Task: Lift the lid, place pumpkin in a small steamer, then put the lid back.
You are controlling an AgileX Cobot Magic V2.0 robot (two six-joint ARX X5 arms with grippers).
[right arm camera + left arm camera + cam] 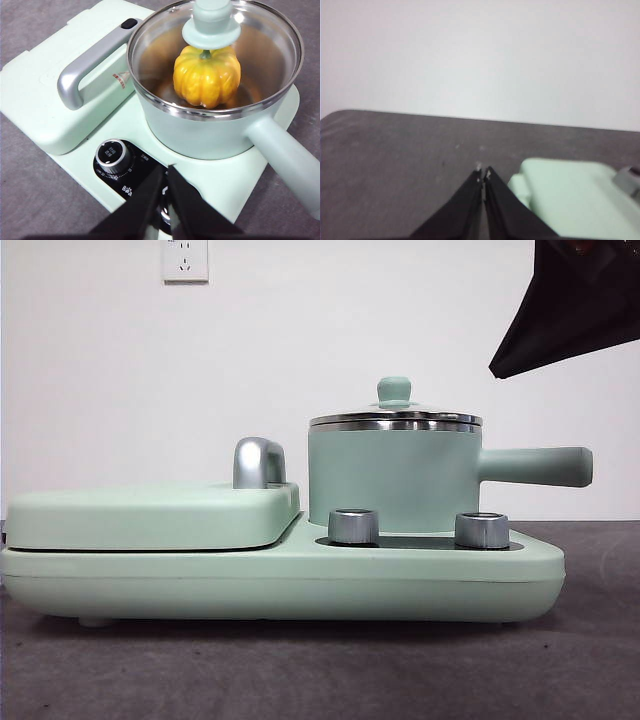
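Observation:
The small steamer [395,478] stands on the right of the mint-green appliance base [280,575], its long handle [535,466] pointing right. The glass lid [395,418] sits on its rim, knob [394,390] up. In the right wrist view the pumpkin [207,76] shows through the lid [260,45], inside the steamer [200,135]. My right gripper [167,171] is shut and empty, above the base near the knobs; it shows as a dark tip [570,305] at the front view's top right. My left gripper [483,175] is shut and empty, over the table beside the griddle cover [575,197].
The flat rectangular griddle cover [150,515] with a silver handle [257,462] fills the base's left half. Two metal knobs [353,526] [481,530] stand at the front of the base. A wall outlet [185,258] is behind. Dark grey table [300,670] lies in front.

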